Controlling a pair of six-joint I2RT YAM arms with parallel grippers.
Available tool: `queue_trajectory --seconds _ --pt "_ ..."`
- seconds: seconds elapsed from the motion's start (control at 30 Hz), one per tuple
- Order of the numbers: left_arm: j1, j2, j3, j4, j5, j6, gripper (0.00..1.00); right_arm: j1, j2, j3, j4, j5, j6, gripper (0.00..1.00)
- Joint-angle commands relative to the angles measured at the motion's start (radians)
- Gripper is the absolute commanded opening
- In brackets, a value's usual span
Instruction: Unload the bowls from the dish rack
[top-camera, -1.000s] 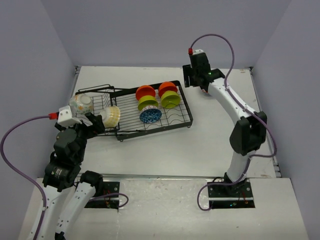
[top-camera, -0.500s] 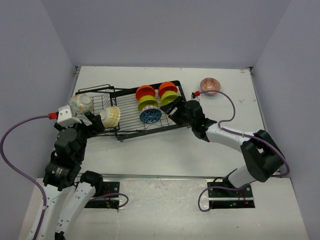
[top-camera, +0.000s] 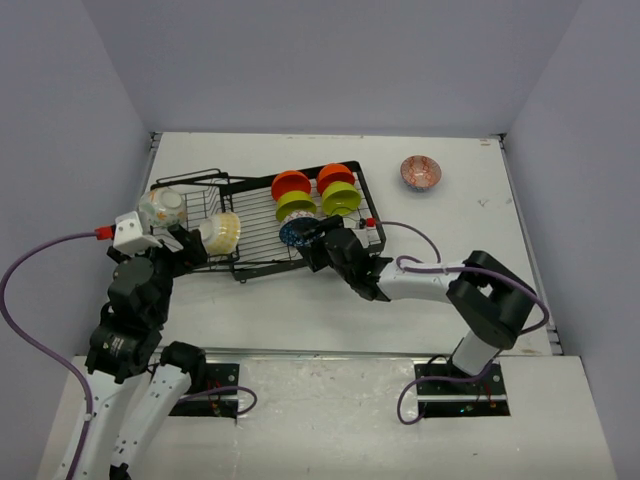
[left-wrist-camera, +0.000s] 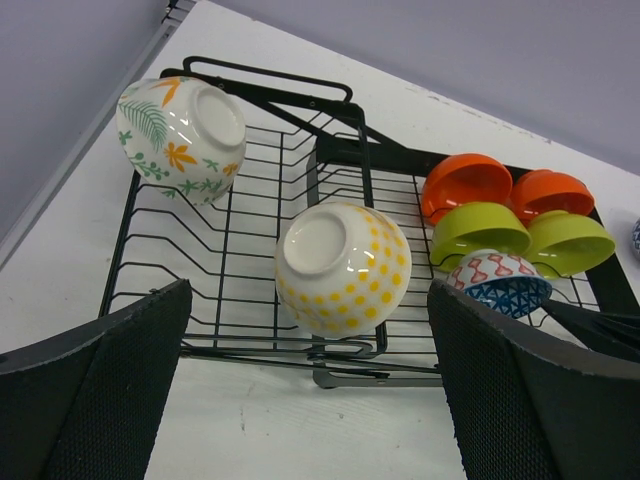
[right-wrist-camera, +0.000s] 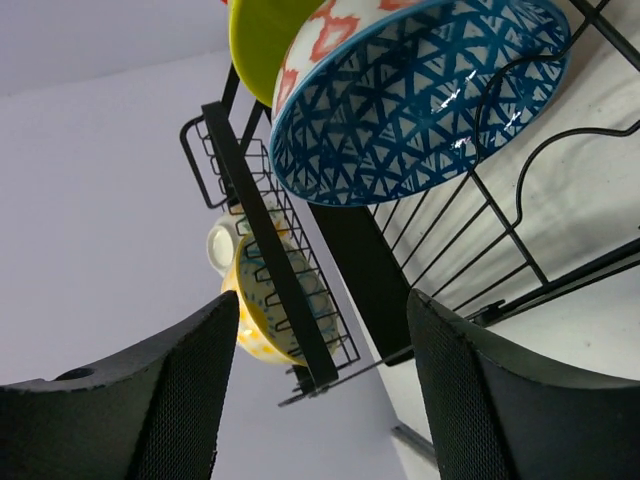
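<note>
The right pincer (top-camera: 318, 240), fingers apart and empty, sits mid-frame just beside the blue-patterned bowl (top-camera: 298, 232) in the dish rack (top-camera: 255, 222). The left pincer (top-camera: 193, 246), wide open, faces the yellow-dotted bowl (top-camera: 222, 231) at centre left. A pinkish bowl (top-camera: 421, 171) rests on the surface (top-camera: 300, 300), upper right.

Bright, even, diffuse light from overhead. Only soft, short shadows under the dish rack (top-camera: 300, 262) on the table (top-camera: 450, 200). Small glare specks on the blue-and-white bowl (right-wrist-camera: 420, 110) in the right wrist view. Top view sharp, no motion blur.
</note>
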Motion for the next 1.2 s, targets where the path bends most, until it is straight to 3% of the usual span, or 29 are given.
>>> queue_trajectory --seconds 0.0,0.43,0.83,1.0,1.17 --pt "-0.003 -0.016 0.001 0.019 -0.009 -0.008 1.00 0.016 0.021 0.074 -0.054 0.167 0.127 0.68" --pt "-0.003 -0.021 0.000 0.029 0.013 0.000 1.00 0.013 0.170 0.264 -0.196 0.294 0.179 0.61" --pt "-0.003 -0.023 -0.003 0.035 0.025 0.004 1.00 -0.024 0.264 0.327 -0.178 0.297 0.159 0.39" --pt "-0.003 -0.026 -0.002 0.035 0.029 0.004 1.00 -0.024 0.248 0.290 -0.149 0.312 0.161 0.35" --pt "-0.005 -0.035 -0.005 0.035 0.022 0.004 1.00 -0.024 0.230 0.241 -0.098 0.326 0.153 0.21"
